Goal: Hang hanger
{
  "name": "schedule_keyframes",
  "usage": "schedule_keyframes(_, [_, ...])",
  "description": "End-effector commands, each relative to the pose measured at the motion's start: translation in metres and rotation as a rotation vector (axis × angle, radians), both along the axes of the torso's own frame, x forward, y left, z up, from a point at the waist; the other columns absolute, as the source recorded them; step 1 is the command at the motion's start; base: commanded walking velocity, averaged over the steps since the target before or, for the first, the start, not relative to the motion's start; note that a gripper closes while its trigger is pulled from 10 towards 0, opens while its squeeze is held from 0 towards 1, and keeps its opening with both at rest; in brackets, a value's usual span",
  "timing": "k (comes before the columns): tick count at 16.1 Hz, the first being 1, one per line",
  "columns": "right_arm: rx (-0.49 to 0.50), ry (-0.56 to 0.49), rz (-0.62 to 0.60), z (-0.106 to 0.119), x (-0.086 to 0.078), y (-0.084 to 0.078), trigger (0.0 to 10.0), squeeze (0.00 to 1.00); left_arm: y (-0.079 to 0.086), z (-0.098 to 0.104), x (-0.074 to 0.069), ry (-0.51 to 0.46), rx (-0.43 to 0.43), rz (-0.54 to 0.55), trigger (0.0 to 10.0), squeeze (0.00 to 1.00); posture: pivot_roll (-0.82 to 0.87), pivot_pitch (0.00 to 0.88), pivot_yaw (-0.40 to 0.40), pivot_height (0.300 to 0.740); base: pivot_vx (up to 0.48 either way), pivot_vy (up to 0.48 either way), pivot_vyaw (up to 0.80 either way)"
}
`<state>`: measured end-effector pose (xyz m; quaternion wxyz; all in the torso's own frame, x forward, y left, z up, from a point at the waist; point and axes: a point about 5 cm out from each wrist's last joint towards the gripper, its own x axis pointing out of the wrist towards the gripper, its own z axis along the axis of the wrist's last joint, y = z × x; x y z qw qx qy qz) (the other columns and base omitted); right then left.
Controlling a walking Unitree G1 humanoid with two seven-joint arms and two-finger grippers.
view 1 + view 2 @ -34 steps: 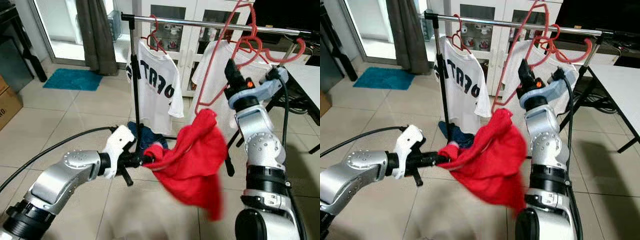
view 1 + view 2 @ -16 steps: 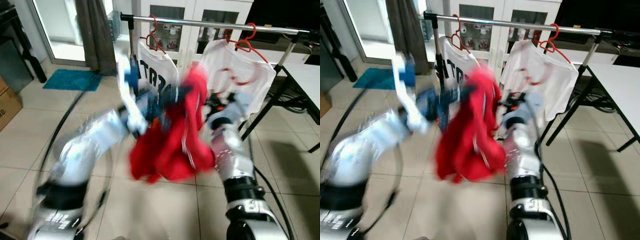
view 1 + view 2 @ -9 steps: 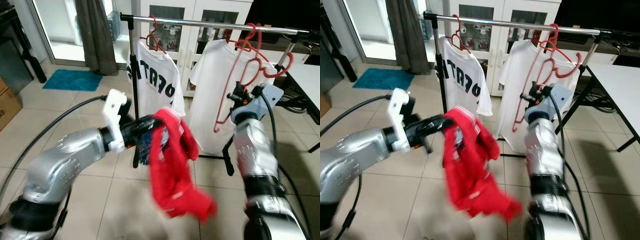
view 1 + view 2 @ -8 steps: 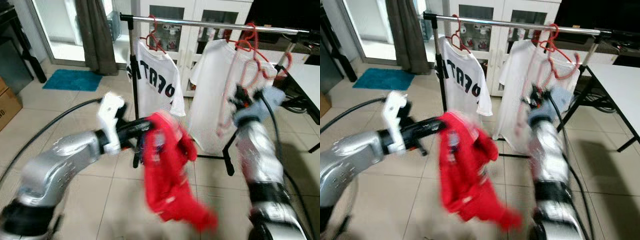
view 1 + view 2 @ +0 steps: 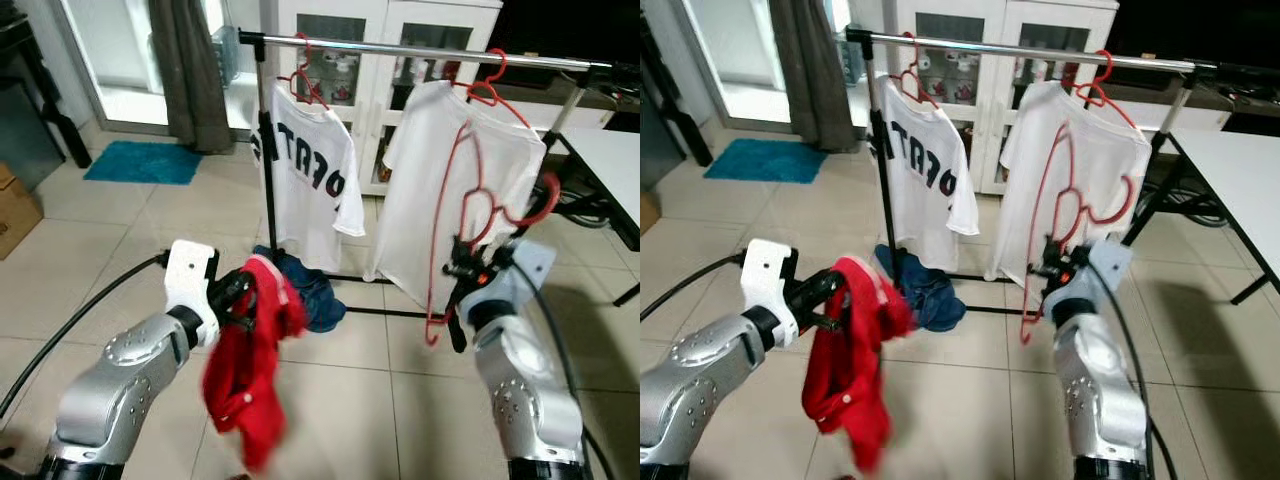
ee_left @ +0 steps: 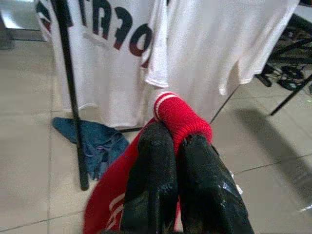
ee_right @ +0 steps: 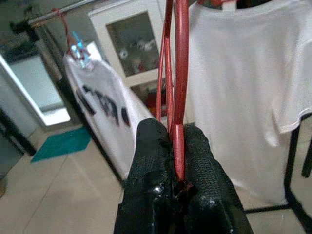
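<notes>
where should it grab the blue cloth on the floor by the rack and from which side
Probably the bunched middle fold of the blue cloth, coming from above and from the robot's own side. It lies crumpled flat on the tiles at the foot of the rack's upright pole, with a white printed shirt hanging just behind, so a rear or side approach looks blocked.

A thin red wire hanger (image 5: 478, 228) stands roughly upright before the white shirt, apparently bare.
</notes>
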<state>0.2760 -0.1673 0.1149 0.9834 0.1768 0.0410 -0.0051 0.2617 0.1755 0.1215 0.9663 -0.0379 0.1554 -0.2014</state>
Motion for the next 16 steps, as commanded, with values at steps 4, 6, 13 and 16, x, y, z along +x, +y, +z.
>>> schedule_keyframes(4, [0.034, -0.002, 0.026, 0.013, 0.001, 0.005, 0.0, 0.00, -0.008, 0.009, -0.001, -0.084, -0.043, 0.037, 0.0, 0.00, -0.10, 0.000, -0.062, 0.740, 0.000, 0.000, 0.00])
schedule_keyframes(6, [0.002, 0.016, 0.082, 0.011, 0.002, 0.010, 0.0, 0.00, -0.007, 0.010, 0.000, -0.092, -0.027, 0.069, 0.0, 0.00, -0.10, 0.000, -0.060, 0.740, 0.000, 0.000, 0.00])
schedule_keyframes(13, [-0.113, 0.058, 0.105, 0.007, -0.009, 0.015, 4.0, 0.00, -0.015, 0.011, 0.011, -0.102, 0.020, 0.083, 10.0, 0.00, -0.13, 0.000, -0.020, 0.740, 0.000, 0.000, 0.00])
schedule_keyframes(16, [-0.093, 0.070, 0.065, 0.006, -0.012, 0.011, 6.4, 0.00, -0.020, 0.011, 0.011, -0.121, 0.049, 0.062, 10.0, 0.00, -0.13, 0.000, -0.012, 0.740, 0.000, 0.000, -0.80])
